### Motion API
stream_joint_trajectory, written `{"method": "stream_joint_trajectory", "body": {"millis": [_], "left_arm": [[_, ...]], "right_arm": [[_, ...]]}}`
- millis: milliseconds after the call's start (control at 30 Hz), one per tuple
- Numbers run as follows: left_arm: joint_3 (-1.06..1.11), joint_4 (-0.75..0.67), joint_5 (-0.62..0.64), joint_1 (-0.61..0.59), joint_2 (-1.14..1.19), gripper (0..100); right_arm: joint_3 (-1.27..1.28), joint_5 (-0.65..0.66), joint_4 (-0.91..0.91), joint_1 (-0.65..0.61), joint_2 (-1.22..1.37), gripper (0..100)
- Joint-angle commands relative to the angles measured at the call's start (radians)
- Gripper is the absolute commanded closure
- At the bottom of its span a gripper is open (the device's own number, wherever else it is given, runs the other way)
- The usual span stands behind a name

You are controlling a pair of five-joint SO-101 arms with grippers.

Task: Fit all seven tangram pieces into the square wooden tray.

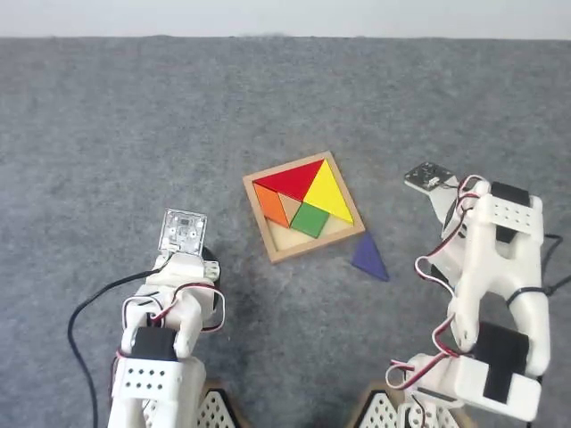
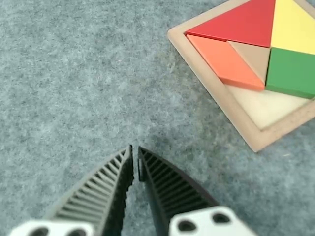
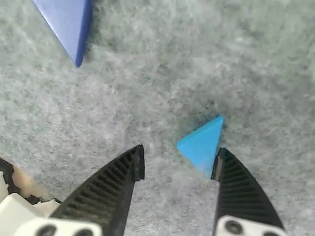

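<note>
High view — one square wooden tray (image 1: 260, 223) sits turned like a diamond near the middle of the grey counter (image 1: 134, 134). Two arms: the left arm (image 1: 169, 312) low on the tray's left, the right arm (image 1: 491, 267) low on its right.

Pieces counted: seven.
- Five lie in the tray: red triangle (image 1: 290, 178), yellow triangle (image 1: 328, 192), orange parallelogram (image 1: 270, 205), small tan triangle (image 1: 291, 209), green square (image 1: 310, 218). They pack the upper part, edges touching. A strip of bare tray floor shows along the lower edges.
- Two lie on the counter: a dark blue triangle (image 1: 369, 257) just beside the tray's lower right edge, apart from it, and a small light blue triangle (image 3: 202, 142) farther out.

Left wrist view: the left gripper (image 2: 135, 148) is clenched on nothing, tips together over bare counter. The tray is well apart from it, one edge turned toward the fingers.

Right wrist view: the right gripper (image 3: 179, 150) is spread wide and low over the counter. The light blue triangle lies flat between its fingers — off centre, one corner at or against one finger (image 3: 231, 187), the other finger apart from it. I cannot tell if that corner truly touches. The dark blue triangle lies well beyond the tips.
</note>
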Motion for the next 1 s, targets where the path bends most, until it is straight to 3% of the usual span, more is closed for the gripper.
{"method": "stream_joint_trajectory", "body": {"millis": [0, 167, 300, 667, 967], "left_arm": [[-0.008, 0.002, 0.006, -0.005, -0.012, 98], [-0.008, 0.002, 0.006, -0.005, -0.012, 98], [-0.008, 0.002, 0.006, -0.005, -0.012, 98], [-0.008, 0.002, 0.006, -0.005, -0.012, 98], [-0.008, 0.002, 0.006, -0.005, -0.012, 98]], "right_arm": [[0.057, 0.124, -0.054, 0.019, -0.002, 76.2], [0.135, 0.16, -0.2, 0.102, -0.002, 76.2], [0.133, 0.157, -0.217, 0.151, -0.005, 76.3], [0.14, 0.031, -0.28, 0.15, -0.001, 76.4], [0.129, 0.029, -0.321, 0.114, 0.139, 76.4]]}}
